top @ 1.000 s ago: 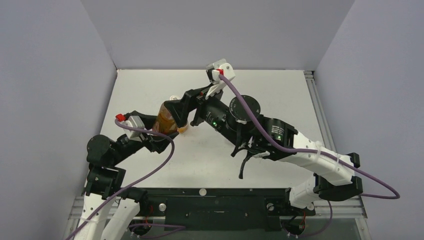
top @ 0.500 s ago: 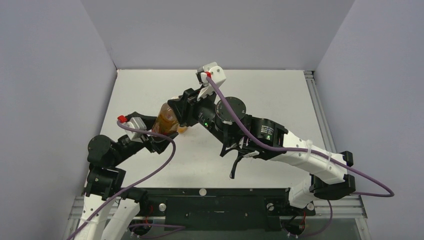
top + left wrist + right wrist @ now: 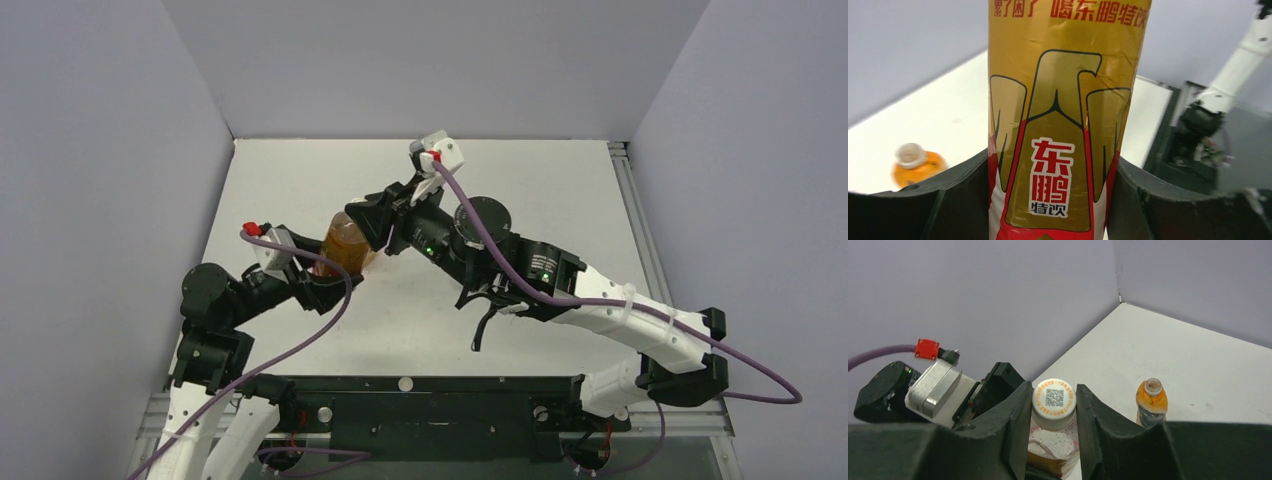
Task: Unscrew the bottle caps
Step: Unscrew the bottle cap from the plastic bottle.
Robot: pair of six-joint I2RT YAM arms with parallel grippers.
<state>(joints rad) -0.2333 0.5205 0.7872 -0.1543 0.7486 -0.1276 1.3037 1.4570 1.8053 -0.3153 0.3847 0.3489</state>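
White worktop (image 3: 560,200), walled in grey on three sides.

Right arm (image 3: 560,280) reaches from its base across toward the left-centre of the worktop. Left arm (image 3: 215,300) is folded shorter and angles in to meet it.

Brown bottle (image 3: 1063,100) sits between the two, left of centre. It has a gold label with red at the foot and red and white Chinese characters. In the top view it leans away from the left arm. Its base is clear of the worktop.

Left gripper (image 3: 1053,200) is clamped on the bottle's body, one dark finger pressed to each side of the label.

Orange bottle (image 3: 1151,402) is smaller and stands upright on the worktop beyond the held bottle, apart from both grippers. Its neck is pale; cap or bare mouth is too small to tell. It is hidden behind the right arm in the top view.

Right gripper (image 3: 1053,415) is closed on the top of the brown bottle, fingers touching either side of the cap.

White cap (image 3: 1054,396) is round, with a printed code square on its top face. It is seated on the brown bottle's neck, between the right fingers.
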